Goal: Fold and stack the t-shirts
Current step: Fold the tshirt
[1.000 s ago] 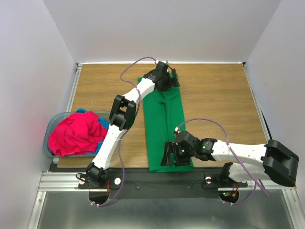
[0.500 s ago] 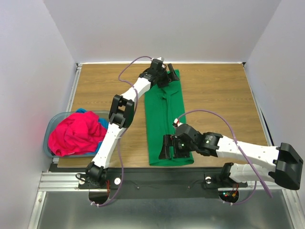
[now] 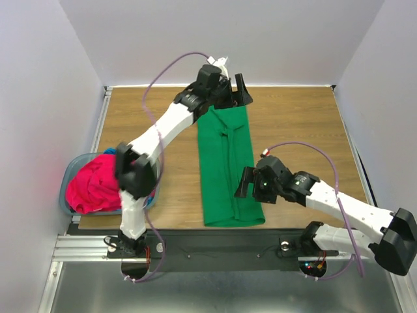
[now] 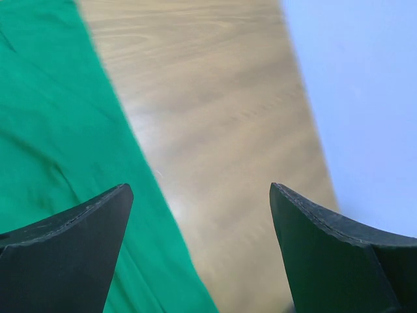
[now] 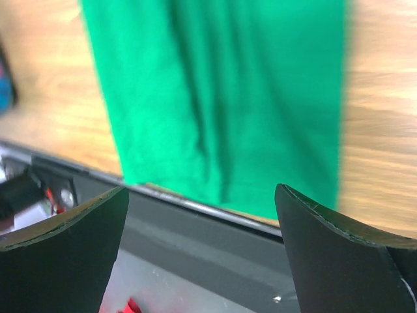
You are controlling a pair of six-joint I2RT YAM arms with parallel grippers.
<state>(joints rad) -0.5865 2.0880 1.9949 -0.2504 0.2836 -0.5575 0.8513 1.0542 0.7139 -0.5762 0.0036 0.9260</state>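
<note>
Wood-grain table, light brown, boxed in by plain pale walls on the left, far and right sides. Aluminium rail runs along the near edge, dark strip beside it carries the two arm bases. Grey metal sheet lies below the near edge. Small red and green lights glow at the right arm's base; any lettering there is too small to read. Purple cables loop off both arms.

Green t-shirt lies flat mid-table, folded into a long narrow strip running from close to the far edge down to the near edge. A crease runs lengthwise down it.

Grey-blue basket sits at the left edge toward the near-left corner. Pink-red t-shirt is heaped in it, a bit of blue t-shirt showing at its far side.

Left end effector is at the far end of the green strip, near the far edge. In the left wrist view its fingers are spread wide with nothing between them, green cloth below on one side and bare wood on the other.

Right end effector hovers over the strip's right side toward the near edge. The right wrist view shows it wide apart too, holding nothing, with the strip's near end and the table's near edge underneath.
</note>
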